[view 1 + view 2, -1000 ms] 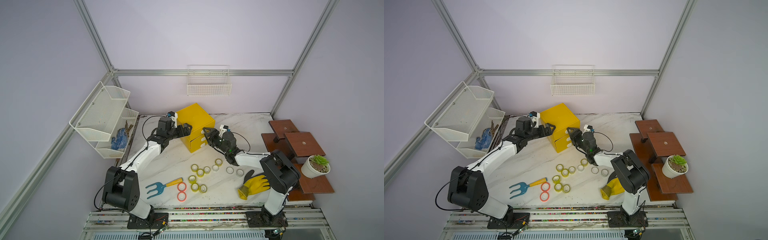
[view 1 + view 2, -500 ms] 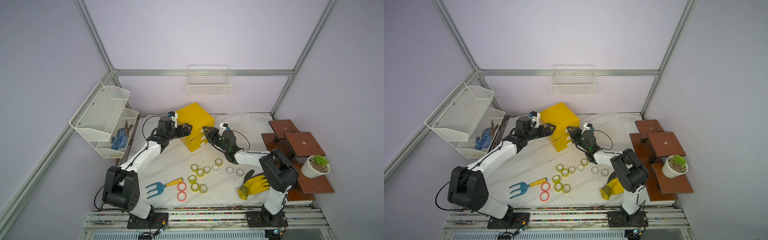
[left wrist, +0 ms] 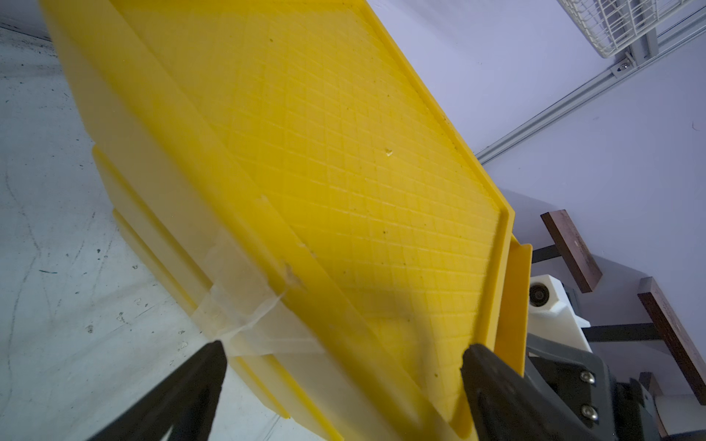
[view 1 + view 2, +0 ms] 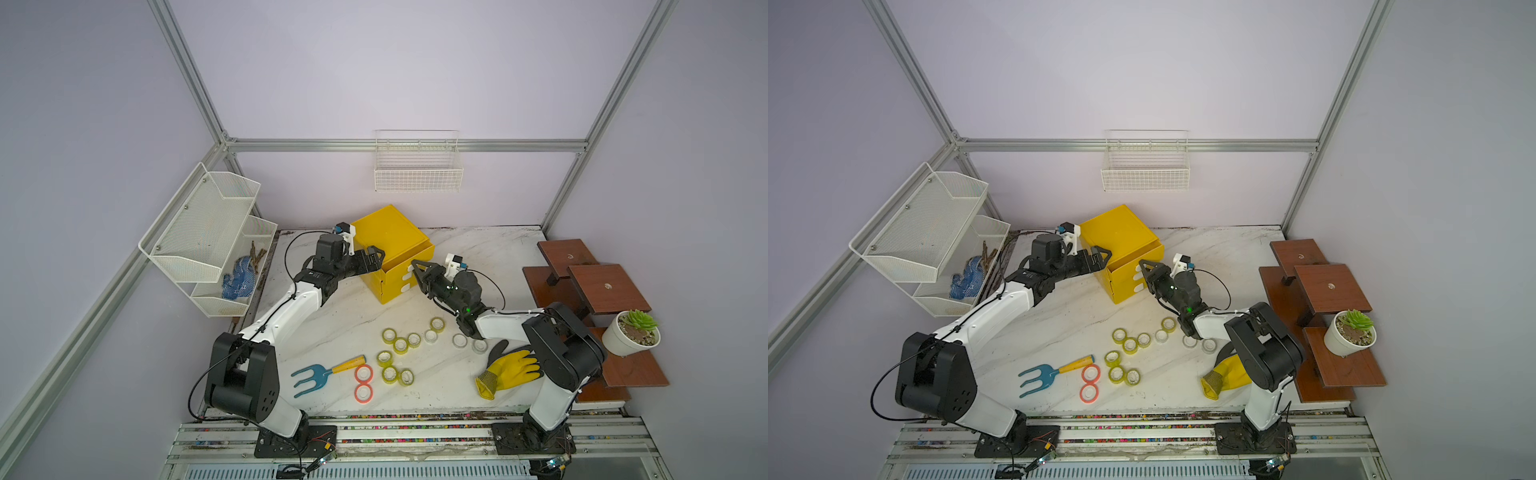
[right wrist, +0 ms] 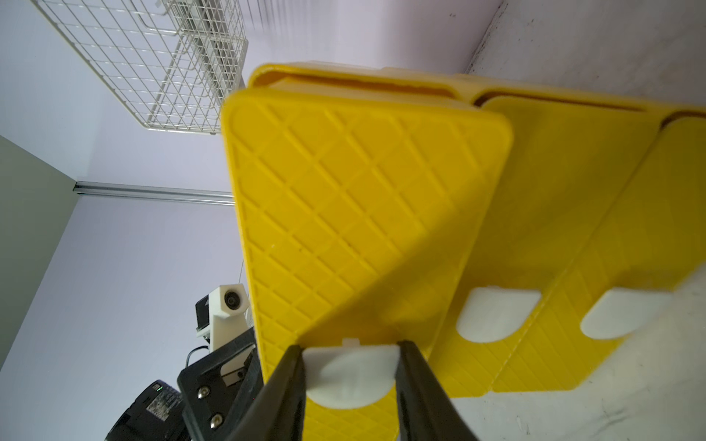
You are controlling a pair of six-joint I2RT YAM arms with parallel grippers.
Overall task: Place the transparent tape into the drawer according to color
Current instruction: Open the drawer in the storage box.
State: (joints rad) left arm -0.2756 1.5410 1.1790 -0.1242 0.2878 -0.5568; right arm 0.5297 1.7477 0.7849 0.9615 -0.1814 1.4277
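While tape rolls (image 4: 400, 345) are lying on the table (image 4: 332, 328) before the cabinet (image 4: 388, 237) in both top views, left wrist is showing the left gripper (image 3: 344, 347) straddling its top edge, fingers spread. Right wrist: right gripper (image 5: 349, 353) is clamping the handle (image 5: 349, 376) of the top drawer (image 5: 355, 214).

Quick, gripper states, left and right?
Left gripper: open at the yellow drawer cabinet, holding nothing.
Right gripper: shut on the top drawer's white handle.
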